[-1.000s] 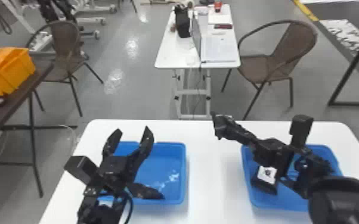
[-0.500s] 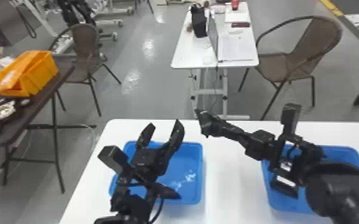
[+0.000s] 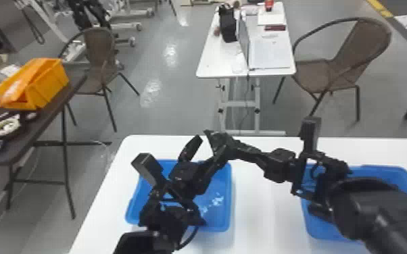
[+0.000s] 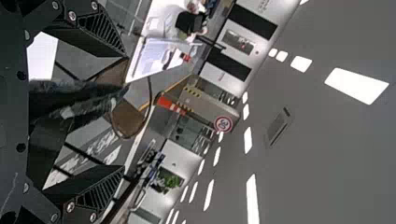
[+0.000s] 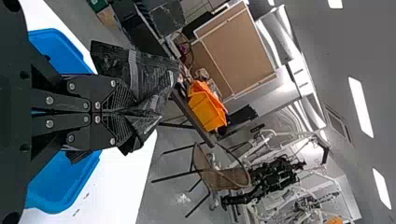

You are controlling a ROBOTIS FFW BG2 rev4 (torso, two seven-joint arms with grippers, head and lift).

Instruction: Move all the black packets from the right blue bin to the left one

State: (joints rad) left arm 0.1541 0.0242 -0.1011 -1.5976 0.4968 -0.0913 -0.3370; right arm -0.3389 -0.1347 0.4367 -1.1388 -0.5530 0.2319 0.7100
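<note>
Left arm (image 3: 169,219): was black and angular, with a boxy block (image 3: 147,167) and a curved black cable (image 3: 192,238). Right arm (image 3: 375,206): was black, with a thick rounded housing and a rectangular block (image 3: 310,133). Left gripper (image 3: 211,143): bore ribbed black pads (image 4: 105,30) and silvery screws (image 4: 72,16). Right gripper (image 3: 240,148): had black plates and round silvery screws (image 5: 50,100).
</note>
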